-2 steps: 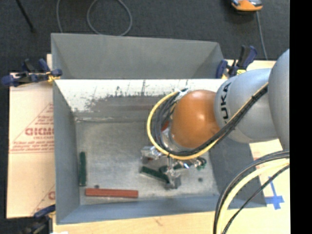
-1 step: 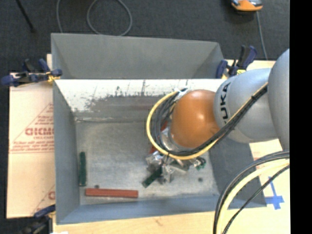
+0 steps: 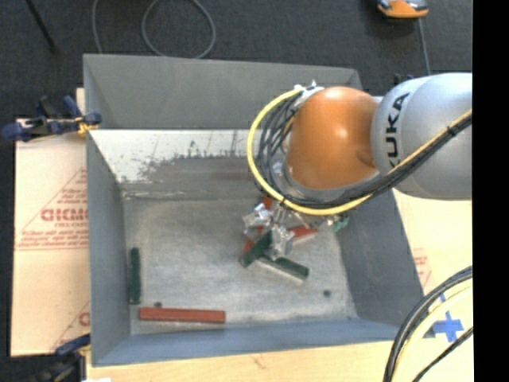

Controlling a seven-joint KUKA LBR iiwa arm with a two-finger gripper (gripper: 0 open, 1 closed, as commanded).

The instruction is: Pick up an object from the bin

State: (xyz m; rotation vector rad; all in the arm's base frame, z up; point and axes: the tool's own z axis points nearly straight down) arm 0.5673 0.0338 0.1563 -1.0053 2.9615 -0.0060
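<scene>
- Grey metal is forming the bin, and the arm is reaching in from the right, its orange cover hanging above the back right part of the bin.
- The gripper is sitting low at the floor's middle, over a small cluster of things. I am not able to tell whether it is released or clenched, as its metal parts are blending into the clutter beneath.
- The green bar is lying just below and slightly right of the gripper, its upper end touching the gripper's tip or very nearly so. Its long axis is running from upper left to lower right.
- A shorter green piece is slanting the other way at the gripper's lower left. It is meeting the bar's upper end, so the two are making a shallow V.
- Red bits are lying just right of the gripper, partly hidden under the cover's edge.
- Well apart from all this, a green stick is lying lengthwise along the left wall, and a red stick is lying along the near wall.
- The pick is looking to be at the grasp stage, with nothing seen lifted clear. The coming move is turning on the bar's slant, since closing across its narrow width is calling for jaws set square to that axis. The crossing piece may be getting caught or dragged along.
</scene>
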